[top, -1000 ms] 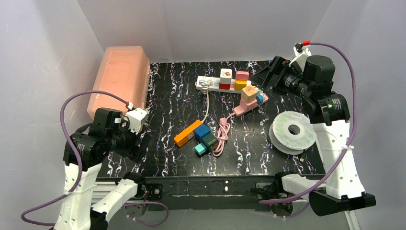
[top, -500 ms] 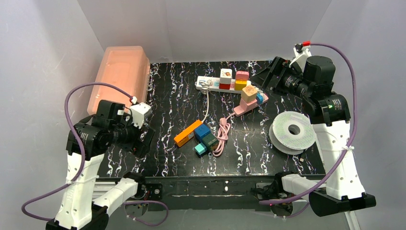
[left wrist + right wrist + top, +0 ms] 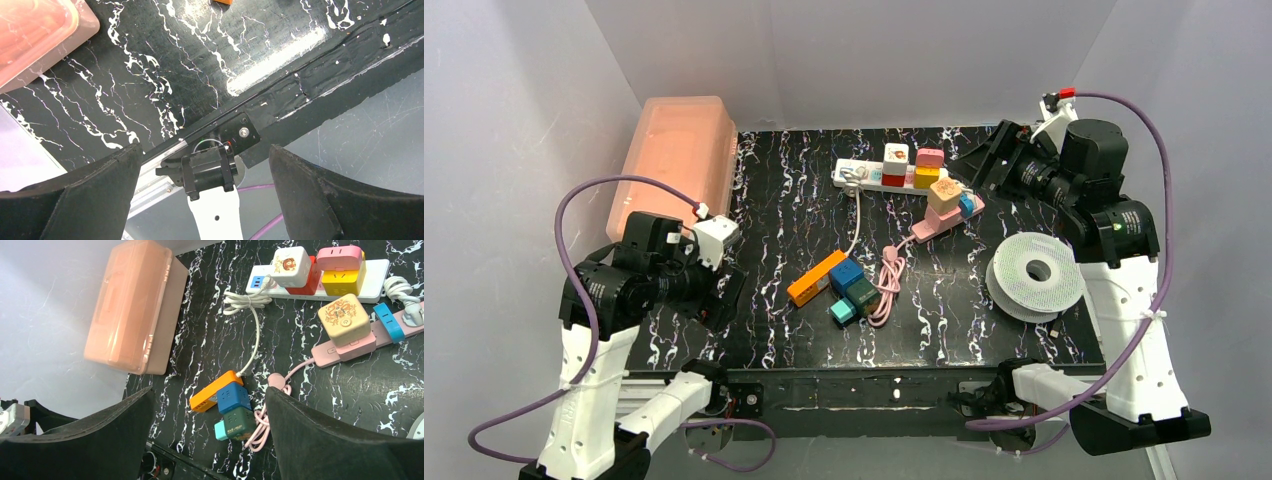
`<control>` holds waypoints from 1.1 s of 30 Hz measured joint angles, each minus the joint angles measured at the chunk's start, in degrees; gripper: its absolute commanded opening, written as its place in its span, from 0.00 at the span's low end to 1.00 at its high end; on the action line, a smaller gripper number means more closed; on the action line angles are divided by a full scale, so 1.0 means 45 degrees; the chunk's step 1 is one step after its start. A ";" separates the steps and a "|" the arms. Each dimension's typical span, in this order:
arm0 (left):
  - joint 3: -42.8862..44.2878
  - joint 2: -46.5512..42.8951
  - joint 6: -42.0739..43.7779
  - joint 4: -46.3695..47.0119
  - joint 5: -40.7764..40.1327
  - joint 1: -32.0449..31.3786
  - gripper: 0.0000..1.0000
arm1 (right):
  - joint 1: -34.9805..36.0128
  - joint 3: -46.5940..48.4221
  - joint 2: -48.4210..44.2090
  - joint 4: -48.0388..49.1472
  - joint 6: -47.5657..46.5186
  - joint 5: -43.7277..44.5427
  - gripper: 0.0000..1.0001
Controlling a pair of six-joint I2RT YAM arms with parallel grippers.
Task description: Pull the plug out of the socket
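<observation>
— Orange socket [image 3: 814, 280], where does it lie?
— Middle of the table [image 3: 769, 205], a blue plug [image 3: 846, 272] on it.
— And the jaws?
— Left gripper [image 3: 204, 150] and right gripper [image 3: 984, 158] both gape wide, holding nothing, well apart from it.

The table [image 3: 774, 215] is black with thin white marble veins; at its far left is a see-through salmon-pink box [image 3: 679, 160], at its right a white reel [image 3: 1014, 285]. In the middle are the orange socket [image 3: 816, 277], a blue plug [image 3: 846, 272], a dark green plug [image 3: 862, 292], a small teal plug [image 3: 842, 312] and a coiled pink cable [image 3: 887, 283]. Farther off, the white strip [image 3: 871, 178] carries a white cube [image 3: 896, 153], a red cube [image 3: 894, 179], a pink cube [image 3: 930, 157] and a yellow cube [image 3: 926, 177], and the pink strip [image 3: 929, 226] a beige cube [image 3: 943, 193] with a brown picture and a blue clip [image 3: 966, 205]
</observation>
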 measured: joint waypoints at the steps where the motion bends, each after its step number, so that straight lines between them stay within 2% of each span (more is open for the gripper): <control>1: 0.0005 0.0005 -0.0005 0.0000 0.0000 0.0000 0.98 | 0.0005 0.0000 -0.0015 0.0000 0.0000 0.0005 0.89; 31: 0.0554 0.0209 -0.0146 -0.0010 0.0053 0.0000 0.98 | 0.0000 0.0316 -0.0141 -0.0335 -0.0277 0.0335 0.89; 32: 0.0568 0.0219 -0.0146 -0.0010 0.0053 0.0000 0.98 | 0.0000 0.0311 -0.0155 -0.0330 -0.0277 0.0335 0.86; 33: 0.0583 0.0238 -0.0141 -0.0010 0.0053 0.0000 0.98 | 0.0000 0.0296 -0.0185 -0.0316 -0.0277 0.0335 0.79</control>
